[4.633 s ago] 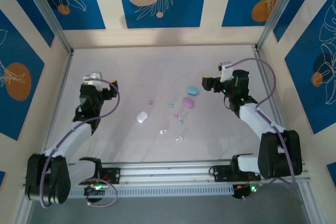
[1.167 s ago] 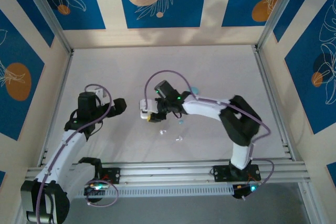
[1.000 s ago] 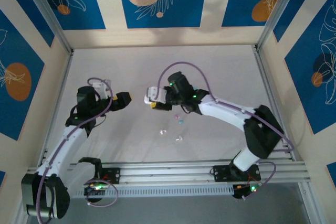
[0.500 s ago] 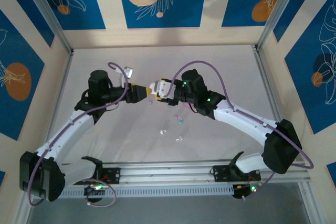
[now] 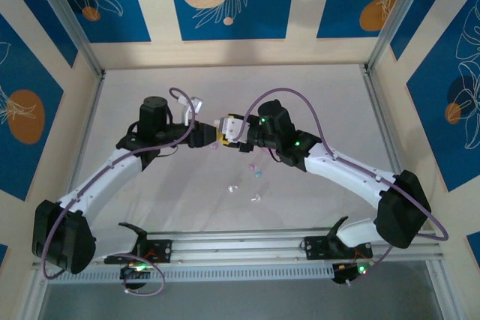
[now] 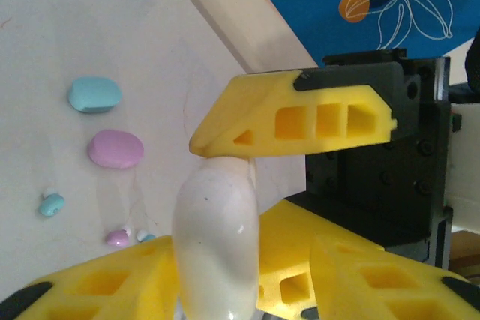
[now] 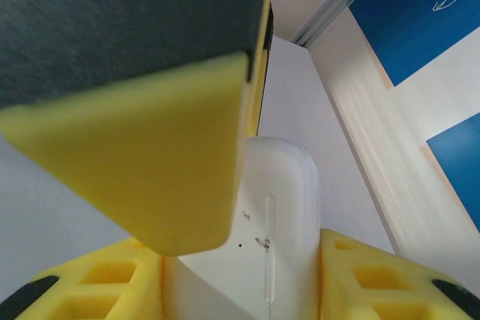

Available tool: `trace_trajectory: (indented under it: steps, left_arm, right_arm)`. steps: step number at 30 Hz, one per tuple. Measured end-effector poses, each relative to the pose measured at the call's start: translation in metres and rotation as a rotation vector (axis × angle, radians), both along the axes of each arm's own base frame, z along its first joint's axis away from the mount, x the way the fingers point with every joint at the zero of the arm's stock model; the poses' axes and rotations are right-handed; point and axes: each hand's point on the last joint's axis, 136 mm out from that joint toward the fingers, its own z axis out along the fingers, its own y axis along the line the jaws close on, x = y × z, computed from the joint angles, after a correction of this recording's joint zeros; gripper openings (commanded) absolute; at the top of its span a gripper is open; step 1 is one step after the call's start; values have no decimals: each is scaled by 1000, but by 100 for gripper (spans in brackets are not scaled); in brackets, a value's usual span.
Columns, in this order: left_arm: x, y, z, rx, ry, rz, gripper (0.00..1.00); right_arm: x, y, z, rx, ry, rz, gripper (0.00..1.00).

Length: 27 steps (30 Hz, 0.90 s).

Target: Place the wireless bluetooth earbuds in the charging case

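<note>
Standing by the rig, I saw the right claw (image 5: 228, 127) clamped on the white charging case (image 6: 217, 237). In its own wrist view the two yellow fingers (image 7: 82, 290) sat on either side of the pale shell, both touching it. The left claw (image 5: 211, 137) had come nose to nose with it, and the pair met a little toward 12 o'clock from the middle of the worktop (image 5: 300, 88). One of the left claw's fingers (image 6: 97, 282) lay against the case's flank. I could not tell whether that claw had really gripped the case or only bracketed it. The case stood on end between the two sets of yellow fingers.

Looking outward through the left wrist camera, a light blue case (image 6: 94, 94) lay on the worktop at about 10 o'clock from the held one. A pink case (image 6: 115, 148) lay just beside it. From above, the earbuds (image 5: 257, 174) lay loose on the worktop at roughly 5 o'clock from the claws. A pink one and a light blue one sat close together, and two clear ones lay farther out toward 6 o'clock. All of them were well apart from the held case.
</note>
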Motion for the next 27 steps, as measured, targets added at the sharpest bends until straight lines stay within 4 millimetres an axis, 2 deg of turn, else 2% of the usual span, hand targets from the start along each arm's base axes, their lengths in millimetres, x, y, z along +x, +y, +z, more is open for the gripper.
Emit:
trace_trajectory:
  steps: [13,18,22,27]
  left_arm:
    - [2,-3,-6,10,14,-6,36]
    - [2,-4,-4,7,9,-7,30]
    - [3,-4,-3,6,4,-3,30]
    - [4,-4,-2,4,7,1,20]
  right_arm:
    - [-2,2,3,2,-6,8,42]
    - [-2,3,3,3,-6,11,42]
    - [-2,3,3,2,-9,13,42]
    - [-2,3,3,0,-12,13,43]
